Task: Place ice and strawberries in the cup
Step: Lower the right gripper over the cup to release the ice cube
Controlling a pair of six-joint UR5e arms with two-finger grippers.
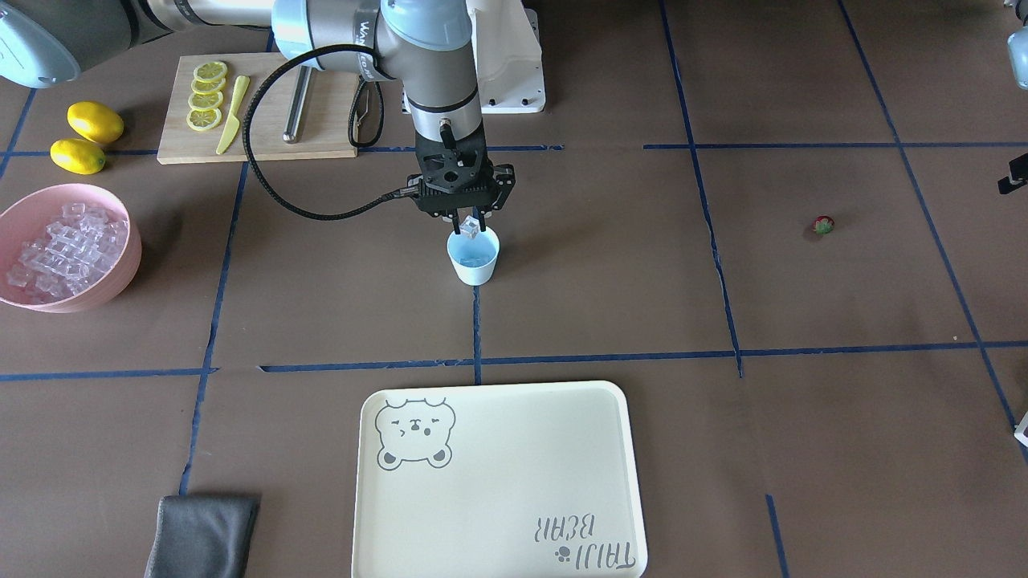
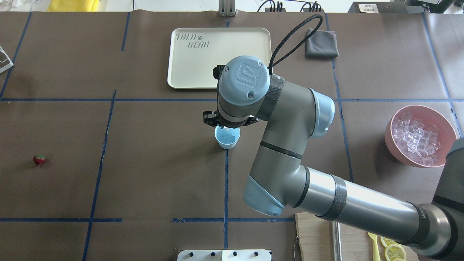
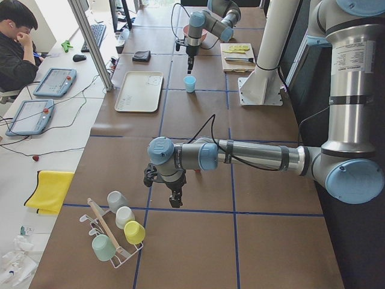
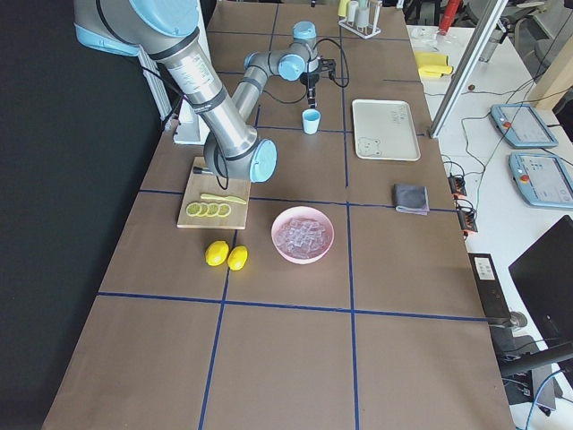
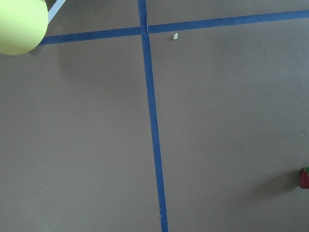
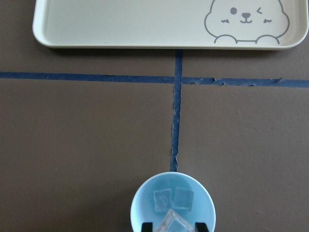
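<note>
Blue plastic, the cup [image 1: 474,274] stands upright with its rim up on a tape line on the brown table [image 1: 610,305], two cubes lying inside it. The right gripper [image 1: 472,222] points straight down over the cup's mouth, its fingers narrowed on an ice cube [image 1: 470,228]. The strawberry [image 1: 823,225] lies well apart, too small to tell which way it points. The left gripper [image 3: 175,198] points almost straight down, wide open above the table.

Light blue cup [image 1: 473,261]; clear ice cubes [image 6: 183,197]; red strawberry [image 1: 823,225] (green top); pink bowl [image 1: 132,258]; cream tray [image 1: 522,474] with grey bear drawing [image 1: 414,433]; brown table [image 1: 602,281], blue tape lines [image 1: 610,356].
</note>
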